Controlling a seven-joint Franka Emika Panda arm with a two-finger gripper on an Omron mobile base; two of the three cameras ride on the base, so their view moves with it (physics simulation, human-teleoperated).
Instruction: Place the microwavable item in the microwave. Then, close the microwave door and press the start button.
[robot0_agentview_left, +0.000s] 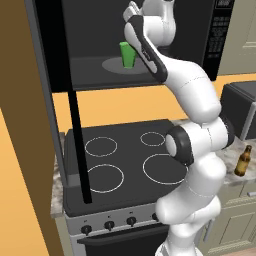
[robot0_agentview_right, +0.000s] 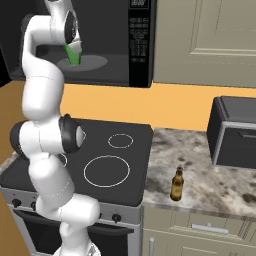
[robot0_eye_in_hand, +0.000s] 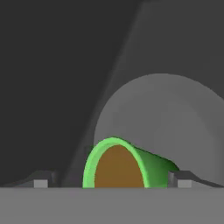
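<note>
Green cup (robot0_agentview_left: 128, 55) stood on the microwave (robot0_agentview_left: 210, 45) turntable (robot0_agentview_left: 112, 65), ready for heating; tool (robot0_eye_in_hand: 113, 181) spread wide around it, released.

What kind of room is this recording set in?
A rendered home kitchen, it seems: a black glass stovetop with ring burners, a large black microwave mounted above it, and a speckled stone counter over pale cabinets, with a brown glass bottle standing on it.

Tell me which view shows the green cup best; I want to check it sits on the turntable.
The left base view: the green cup stands upright on the turntable plate, almost unobstructed. In the right base view the arm partly hides it. The hand view shows its rim and brown liquid between the open fingertips.
</note>
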